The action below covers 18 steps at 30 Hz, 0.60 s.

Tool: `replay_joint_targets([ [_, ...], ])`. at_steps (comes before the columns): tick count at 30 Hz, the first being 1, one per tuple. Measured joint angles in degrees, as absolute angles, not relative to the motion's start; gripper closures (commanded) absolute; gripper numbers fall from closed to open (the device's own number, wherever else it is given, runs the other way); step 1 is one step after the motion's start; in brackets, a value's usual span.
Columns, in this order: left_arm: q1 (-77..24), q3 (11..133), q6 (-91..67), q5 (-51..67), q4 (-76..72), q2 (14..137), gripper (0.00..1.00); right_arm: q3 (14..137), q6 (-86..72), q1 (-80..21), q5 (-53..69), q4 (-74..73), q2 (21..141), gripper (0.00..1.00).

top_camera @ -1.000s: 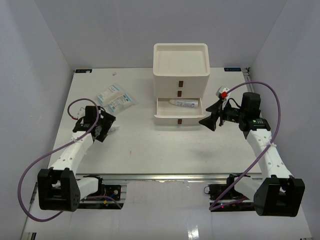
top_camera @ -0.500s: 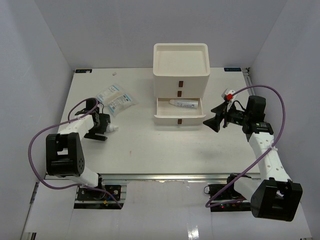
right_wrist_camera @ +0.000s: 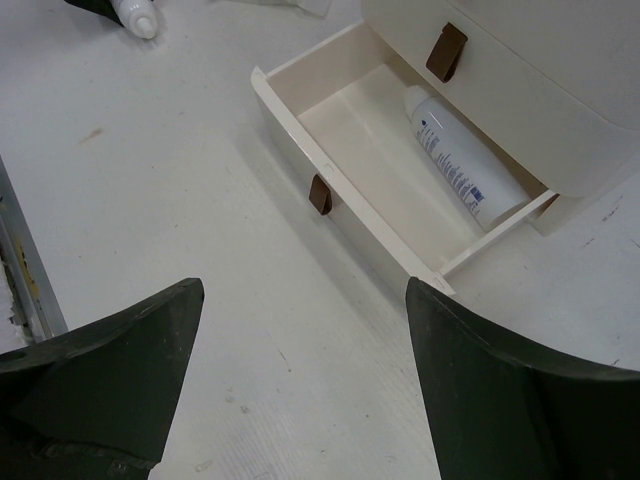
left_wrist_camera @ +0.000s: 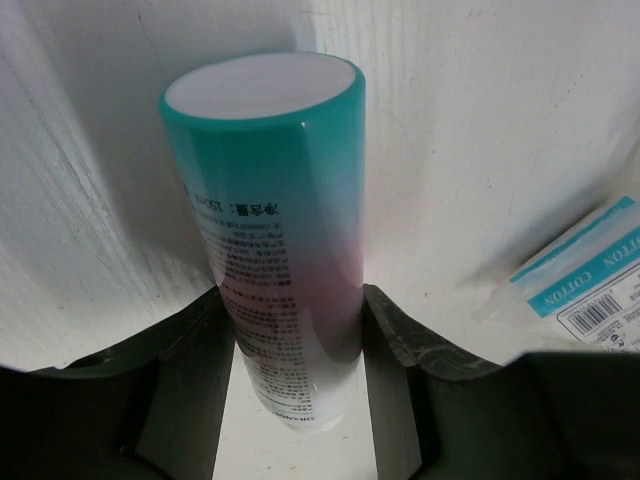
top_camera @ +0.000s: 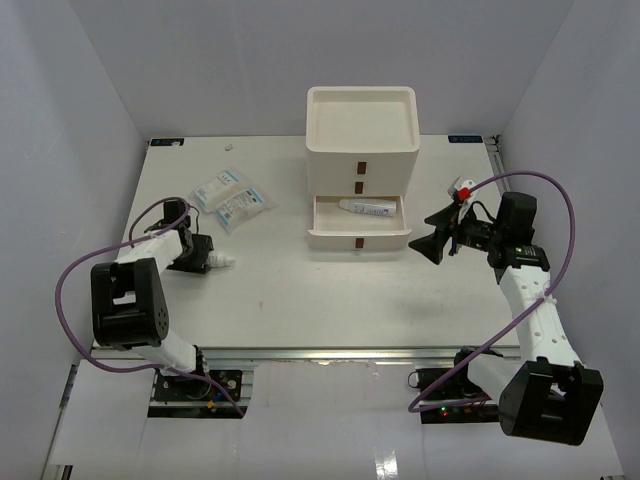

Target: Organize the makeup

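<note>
Teal-and-pink tube (left_wrist_camera: 275, 260): sits between the two fingers (left_wrist_camera: 185, 365) of the left gripper (left_wrist_camera: 290, 345). Both fingers press against its sides, so the gripper is clamped on it. The flat teal end points toward the wrist camera. The body fades from teal through pink to white and carries small printed text. In the top view the tube's (top_camera: 222, 260) white tip sticks out to the right of the left gripper (top_camera: 205, 258), low over the left part of the desk (top_camera: 290, 290). Cannot tell whether the tube touches the desk surface.

Cotton packets (top_camera: 230, 198): clear, with white contents and blue print. They lie on the desk just behind the left gripper, apart from it. One corner, with the word "COTTON" (left_wrist_camera: 590, 285), shows at the right edge of the left wrist view.

White tube (right_wrist_camera: 460, 165): lies flat inside the open bottom drawer (right_wrist_camera: 300, 150) of the three-drawer box (top_camera: 360, 145), along the drawer's back side. The two drawers above are closed. Handles are brown.

Right gripper (top_camera: 432, 243): fingers spread wide apart and holding nothing. It hangs just right of the open drawer and faces it. In its own wrist view the right gripper (right_wrist_camera: 300, 295) frames the drawer front and bare desk.
</note>
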<state>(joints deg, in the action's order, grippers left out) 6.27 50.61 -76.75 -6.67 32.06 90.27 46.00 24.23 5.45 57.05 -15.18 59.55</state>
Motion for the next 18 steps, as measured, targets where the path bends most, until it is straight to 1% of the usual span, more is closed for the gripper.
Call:
replay_joint_targets([
  [1,6.3,49.9,-76.3,-6.5,31.2,89.7,0.80,46.0,24.2,5.6,57.1,-15.2,59.5,0.12],
  [2,6.4,49.1,-75.7,-6.3,30.3,89.1,0.84,46.0,24.2,5.8,57.2,-15.2,59.5,0.12],
  [6,6.6,46.8,-71.3,-4.0,27.3,87.1,0.93,45.9,24.2,6.4,57.6,-15.2,59.2,0.12],
  [10,6.7,44.0,-64.3,2.6,23.6,82.8,0.96,45.9,24.3,7.1,58.1,-15.2,58.9,0.11],
  [14,5.9,41.0,-56.0,10.8,17.5,73.8,0.97,45.9,24.4,7.5,58.5,-15.2,58.6,0.11],
  [16,3.1,40.5,-51.5,14.3,13.5,68.0,0.96,45.9,24.4,7.6,58.5,-15.2,58.5,0.11],
  [18,-2.3,42.1,-45.7,17.6,9.6,65.1,0.96,45.9,24.4,7.7,58.7,-15.2,58.5,0.11],
])
